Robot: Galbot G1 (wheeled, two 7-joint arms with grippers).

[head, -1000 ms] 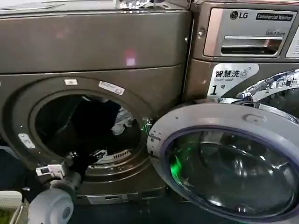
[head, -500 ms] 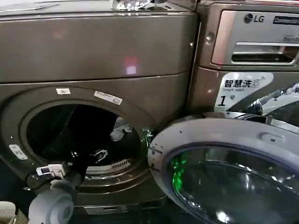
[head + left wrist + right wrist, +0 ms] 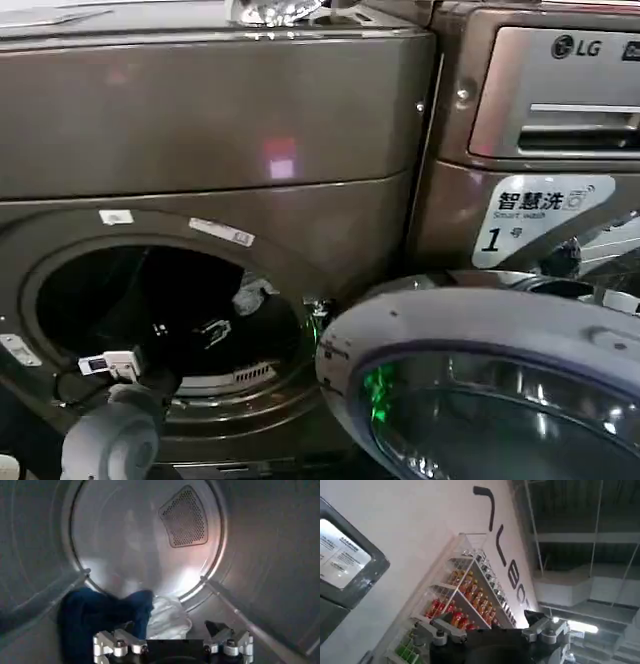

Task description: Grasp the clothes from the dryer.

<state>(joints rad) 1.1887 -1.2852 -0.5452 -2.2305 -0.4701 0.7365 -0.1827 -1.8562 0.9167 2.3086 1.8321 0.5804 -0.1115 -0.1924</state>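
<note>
From the head camera, the bronze-brown dryer point(image 3: 210, 130) stands with its grey-rimmed glass door point(image 3: 480, 400) swung wide open to the right, in front of the LG machine point(image 3: 540, 130) with its white "1" sticker point(image 3: 535, 215). The left arm point(image 3: 115, 440) reaches up from below into the round opening, and the left gripper point(image 3: 205, 335) sits inside the dark drum; a pale scrap of the clothes point(image 3: 250, 295) shows just beyond it, though the gloom makes the rest hard to read. From the left wrist camera, the left gripper point(image 3: 172, 630) is spread wide and grasping nothing, its fingers point(image 3: 117, 642) apart. The clothes lie on the drum floor against the back wall point(image 3: 145, 535), close in front of the gripper: the dark navy garment point(image 3: 97, 617) touching the white garment point(image 3: 167, 617). From the right wrist camera, the right gripper point(image 3: 492, 630) is likewise spread and empty, pointing up at shelves of bottles point(image 3: 465, 597) and a ceiling.
</note>
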